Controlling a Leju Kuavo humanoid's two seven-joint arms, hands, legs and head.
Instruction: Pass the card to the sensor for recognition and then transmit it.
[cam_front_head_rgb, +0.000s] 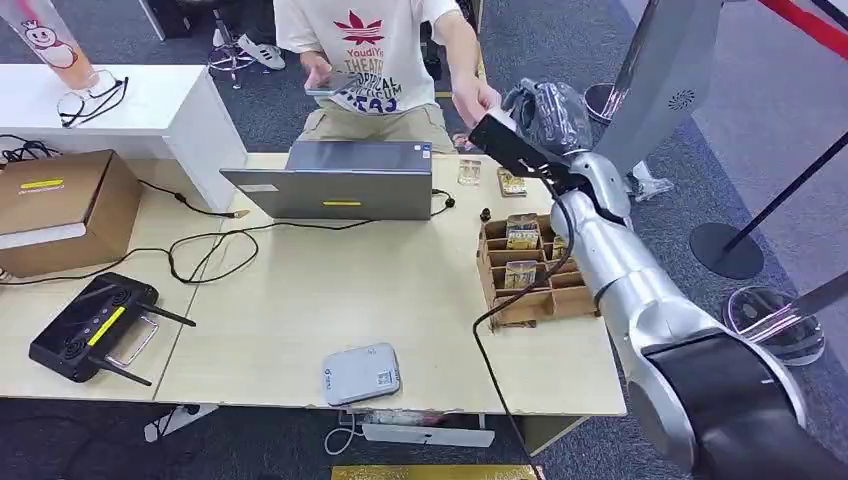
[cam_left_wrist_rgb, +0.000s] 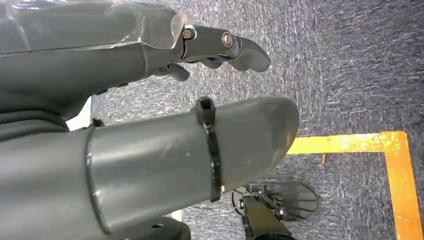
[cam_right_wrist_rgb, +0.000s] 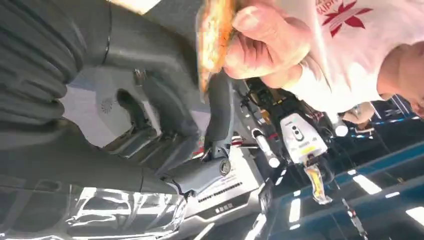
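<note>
My right hand (cam_front_head_rgb: 545, 110) is raised beyond the table's far right corner, toward a person in a white shirt (cam_front_head_rgb: 365, 50). In the right wrist view a yellowish card (cam_right_wrist_rgb: 212, 40), blurred, stands between my thumb (cam_right_wrist_rgb: 150, 50) and a dark finger (cam_right_wrist_rgb: 220, 110). The person's fingers (cam_right_wrist_rgb: 265, 40) pinch the card's other side. The person's hand (cam_front_head_rgb: 478, 100) meets my hand in the head view. The grey-white sensor box (cam_front_head_rgb: 361, 373) lies near the table's front edge. My left hand (cam_left_wrist_rgb: 150, 125) hangs over the carpet, fingers apart, holding nothing.
A cardboard organiser (cam_front_head_rgb: 530, 270) with several cards stands under my right forearm. Two loose cards (cam_front_head_rgb: 468, 172) lie behind it. A grey laptop (cam_front_head_rgb: 340, 180), a brown box (cam_front_head_rgb: 60, 205) and a black controller (cam_front_head_rgb: 95, 325) share the table, with cables between them.
</note>
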